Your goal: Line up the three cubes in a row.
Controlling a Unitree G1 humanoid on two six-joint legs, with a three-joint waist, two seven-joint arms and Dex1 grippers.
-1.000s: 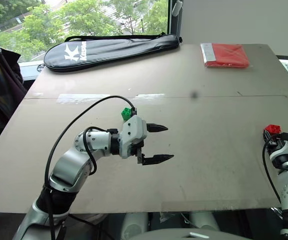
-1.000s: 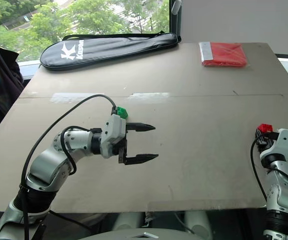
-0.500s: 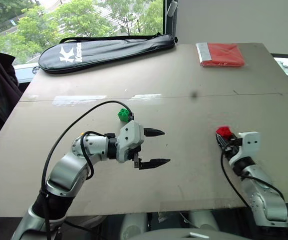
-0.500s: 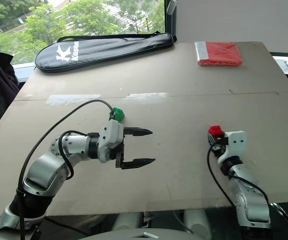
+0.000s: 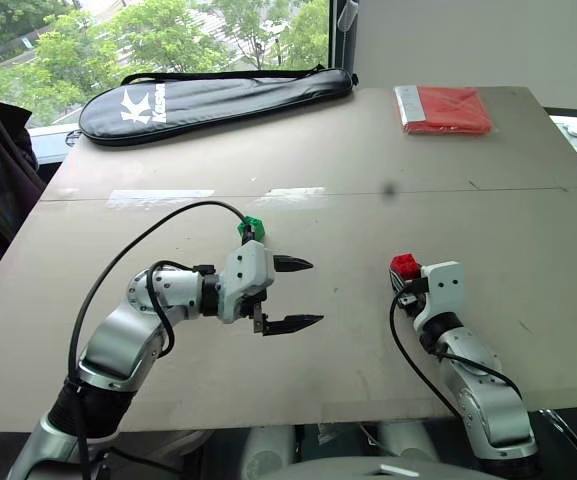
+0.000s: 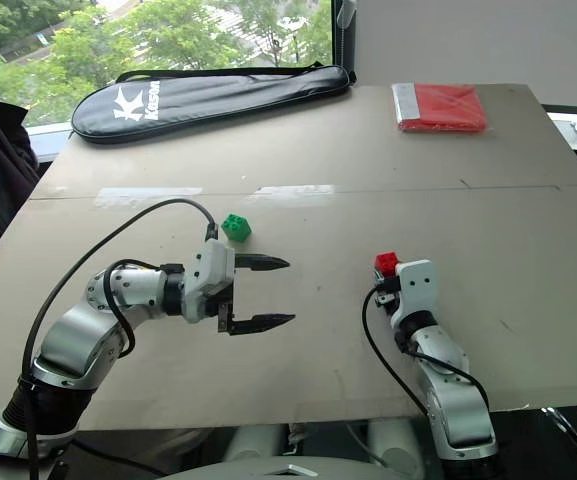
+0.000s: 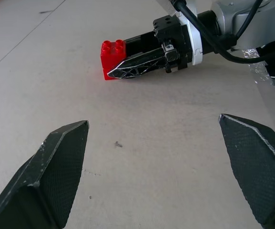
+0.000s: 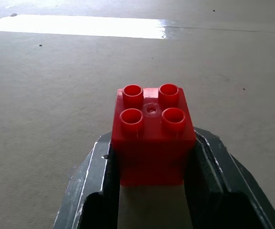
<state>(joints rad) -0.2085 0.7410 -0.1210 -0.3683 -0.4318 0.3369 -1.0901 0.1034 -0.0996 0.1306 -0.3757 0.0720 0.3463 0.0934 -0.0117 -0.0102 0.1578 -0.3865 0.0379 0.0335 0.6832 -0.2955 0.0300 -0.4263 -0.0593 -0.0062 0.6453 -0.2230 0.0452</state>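
Red block [image 8: 152, 133] clamped in right gripper [image 5: 405, 272] (studs up); left gripper [image 5: 296, 293] spread wide, empty, near green block [image 6: 235, 227].

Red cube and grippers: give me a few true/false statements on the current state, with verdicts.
1. The right gripper is shut on the red cube. True.
2. The left gripper holds the green cube. False: its jaws are open and empty; the green cube sits on the table beyond it.
3. The red cube's studs face up. True.
4. The black racket bag lies at the table's near edge. False: it lies at the far edge.
5. The flat red packet lies between the grippers. False: it lies at the far right corner.
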